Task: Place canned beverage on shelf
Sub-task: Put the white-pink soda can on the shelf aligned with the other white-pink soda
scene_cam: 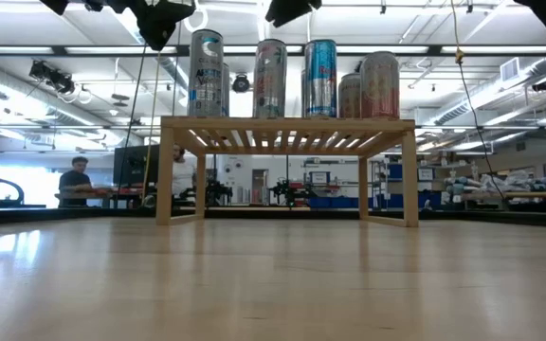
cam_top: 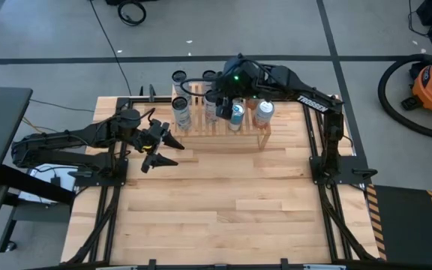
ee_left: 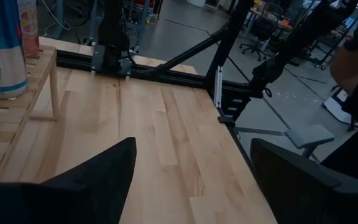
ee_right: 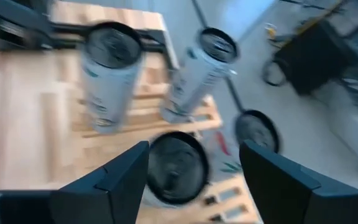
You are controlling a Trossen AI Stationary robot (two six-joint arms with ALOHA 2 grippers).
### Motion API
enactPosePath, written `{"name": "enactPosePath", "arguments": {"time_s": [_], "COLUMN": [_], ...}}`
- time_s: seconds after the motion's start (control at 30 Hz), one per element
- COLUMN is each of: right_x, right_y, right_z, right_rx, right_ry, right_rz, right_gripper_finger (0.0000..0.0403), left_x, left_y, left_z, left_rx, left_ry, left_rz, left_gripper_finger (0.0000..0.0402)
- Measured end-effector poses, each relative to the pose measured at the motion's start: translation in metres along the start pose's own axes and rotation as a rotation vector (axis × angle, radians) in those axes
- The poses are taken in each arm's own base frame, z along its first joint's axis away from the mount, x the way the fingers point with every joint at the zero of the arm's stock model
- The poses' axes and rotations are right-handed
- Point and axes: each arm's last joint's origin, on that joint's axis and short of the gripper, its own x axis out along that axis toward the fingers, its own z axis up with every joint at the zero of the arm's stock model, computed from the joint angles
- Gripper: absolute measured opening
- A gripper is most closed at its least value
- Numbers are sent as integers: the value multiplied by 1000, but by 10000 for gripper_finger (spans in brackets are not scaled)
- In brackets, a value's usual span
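Shelf [cam_top: 222, 129] sits at the far edge of the counter [cam_top: 216, 202], cans standing upright on its slats. In the low view four tall cans are in a row on top, with what looks like a fifth behind the right-hand pair; exact count is hard to tell.

Right tool [cam_top: 226, 96] hangs above the shelf's middle. Its wrist view looks straight down on a dark can top [ee_right: 178, 167] sitting between the spread fingers [ee_right: 114, 177], with gaps on both sides: open, gripping nothing. That can looks upright on the slats and free of the tool.

Left tool [cam_top: 156, 142] waits over the counter just left of the shelf, fingers apart and empty. From its wrist view the shelf's end post and one blue-and-white can [ee_left: 2, 53] show off to the side.

Judgement: placement looks essentially done, can is on the shelf and let go. What's left is closing and reopening the right tool over the shelf without clipping the neighbouring cans, which stand close by.
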Motion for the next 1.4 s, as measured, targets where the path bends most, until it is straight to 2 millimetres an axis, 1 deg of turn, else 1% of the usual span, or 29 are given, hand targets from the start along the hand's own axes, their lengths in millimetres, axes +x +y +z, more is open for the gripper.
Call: {"name": "enactPosePath", "arguments": {"time_s": [0.17,0.33,0.5,0.63,0.83,1.0,1.17,1.4], "right_x": [-1,-1,3,5,22,29,37,38], "right_y": [-2,-2,-1,-3,3,4,7,5], "right_z": [-2,0,0,-1,-12,-15,-18,-19], "right_rx": [17,211,399,481,470,474,471,479], "right_ry": [37,12,6,5,70,80,89,90], "right_rz": [-124,-123,-56,-40,-64,-70,-42,-45], "right_gripper_finger": [292,320,324,319,316,316,316,316], "left_x": [0,0,0,0,0,0,0,0], "left_y": [0,0,0,0,0,0,0,0], "left_z": [0,0,0,0,0,0,0,0], "left_rx": [0,0,0,0,-1,-1,-2,-2], "left_ry": [0,0,0,0,0,0,0,2], "left_rz": [0,0,0,0,0,0,0,1], "left_gripper_finger": [318,318,318,318,318,318,318,318]}}
